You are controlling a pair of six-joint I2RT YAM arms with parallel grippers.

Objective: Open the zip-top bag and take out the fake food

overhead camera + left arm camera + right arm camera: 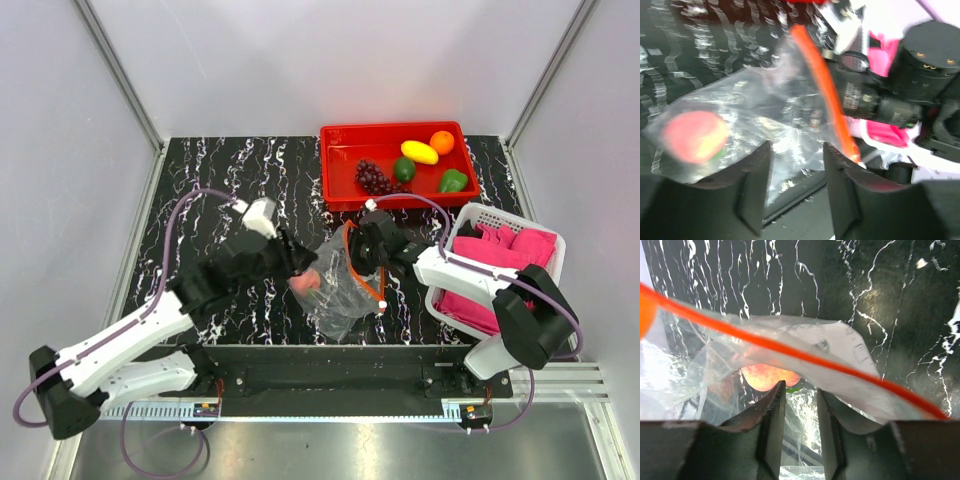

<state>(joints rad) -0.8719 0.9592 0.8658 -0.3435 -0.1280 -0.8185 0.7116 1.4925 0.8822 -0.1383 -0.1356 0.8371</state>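
Note:
The zip-top bag (340, 300) stands crumpled at the table's near middle, its orange-red zip strip (352, 262) raised. One pink-red and yellow fake fruit (308, 285) lies inside it, and shows in the left wrist view (695, 136) and the right wrist view (765, 377). My left gripper (303, 265) is at the bag's left side, jaws apart, with nothing between the tips (797, 147). My right gripper (362, 268) is at the bag's top right. Its jaws (800, 388) stand narrowly apart under the strip (790, 351), with film draped over the right finger.
A red tray (390, 130) at the back holds an orange ball (441, 142), a yellow fruit (419, 152), purple grapes (373, 178) and a green pepper (453, 181). A white basket (500, 212) of pink cloths (500, 255) stands at the right, close to the right arm.

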